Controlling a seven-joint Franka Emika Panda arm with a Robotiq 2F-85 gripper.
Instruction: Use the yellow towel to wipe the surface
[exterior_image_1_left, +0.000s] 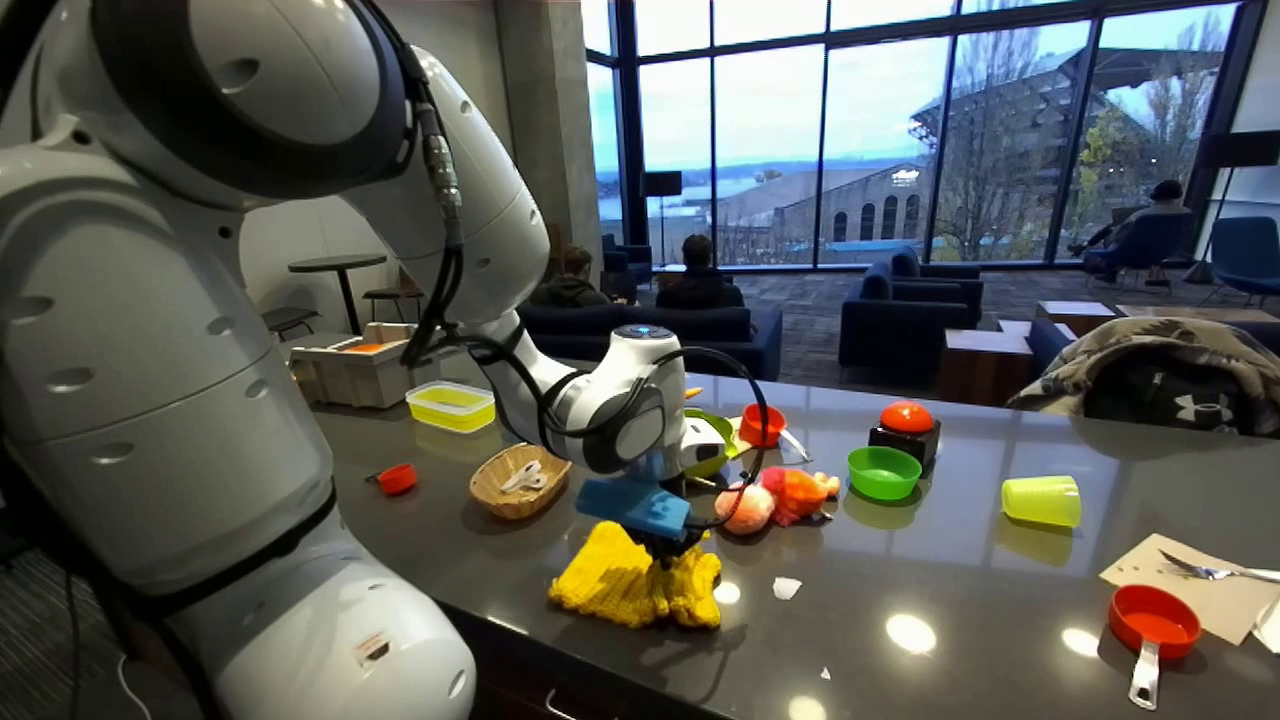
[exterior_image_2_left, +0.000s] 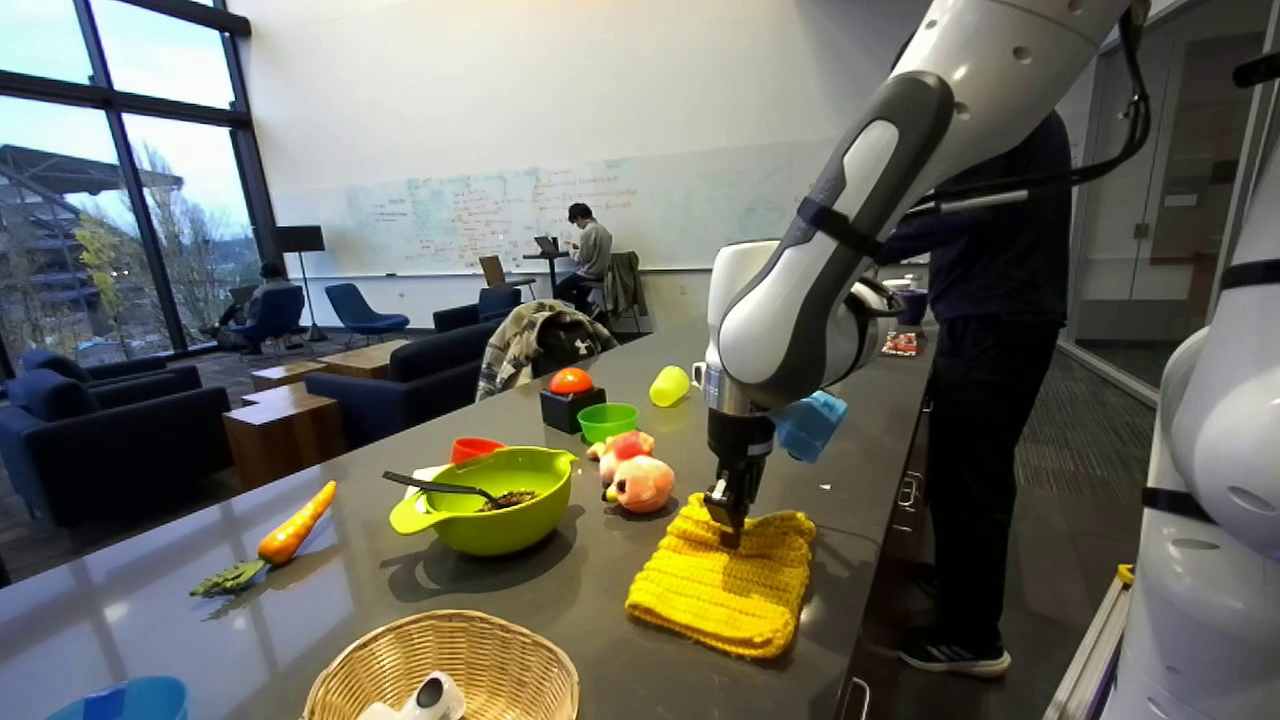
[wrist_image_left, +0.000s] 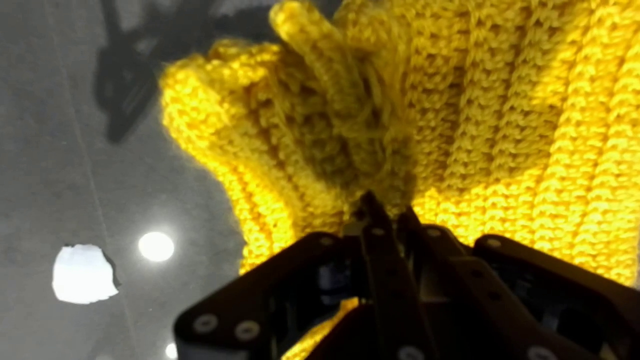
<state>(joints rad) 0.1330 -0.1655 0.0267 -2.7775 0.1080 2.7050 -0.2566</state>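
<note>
In an exterior view, a straw basket (exterior_image_2_left: 500, 660) is up close, at eight o'clock from the yellow towel (exterior_image_2_left: 725, 590). Next comes the towel, lying on the shiny grey worktop (exterior_image_2_left: 600, 580). The gripper (exterior_image_2_left: 727, 525) points down, squeezed together, pinching a bunch of it. Farther back, past nine o'clock, is a big green bowl (exterior_image_2_left: 500, 530). A fuzzy toy (exterior_image_2_left: 645, 485) sits between ten and eleven, then an orange-red button (exterior_image_2_left: 571, 381) on a black box (exterior_image_2_left: 566, 410) near eleven. Farther still, a yellow cup (exterior_image_2_left: 668, 386) lies on its side.

One yellow towel (exterior_image_2_left: 725, 590), one woven basket (exterior_image_2_left: 530, 668), one carrot (exterior_image_2_left: 292, 532), three red cups (exterior_image_1_left: 1155, 615)
</note>
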